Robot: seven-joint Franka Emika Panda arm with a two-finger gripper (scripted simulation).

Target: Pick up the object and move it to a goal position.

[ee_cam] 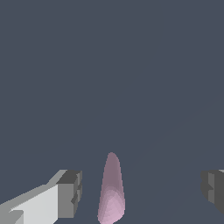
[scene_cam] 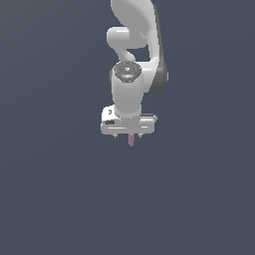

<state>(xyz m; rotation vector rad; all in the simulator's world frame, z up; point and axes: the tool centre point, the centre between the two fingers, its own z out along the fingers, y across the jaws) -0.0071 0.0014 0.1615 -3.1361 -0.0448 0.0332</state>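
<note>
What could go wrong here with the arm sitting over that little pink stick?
1. The gripper is open, with a gap on both sides of the stick. The stick sits nearer one finger, so closing may push it sideways instead of gripping it.
2. The stick is far narrower than the gap between the fingers and tapers to a rounded end, so it could slip out.
3. In the exterior view the gripper hides most of the stick, so its pose is hard to check.

Glossy white rounded arm (scene_cam: pixel 130 60) with dark grey joint bands. Round dark cap on top. Gripper (ee_cam: pixel 140 192) fingers (ee_cam: pixel 69 194) white, grey-tipped.
</note>
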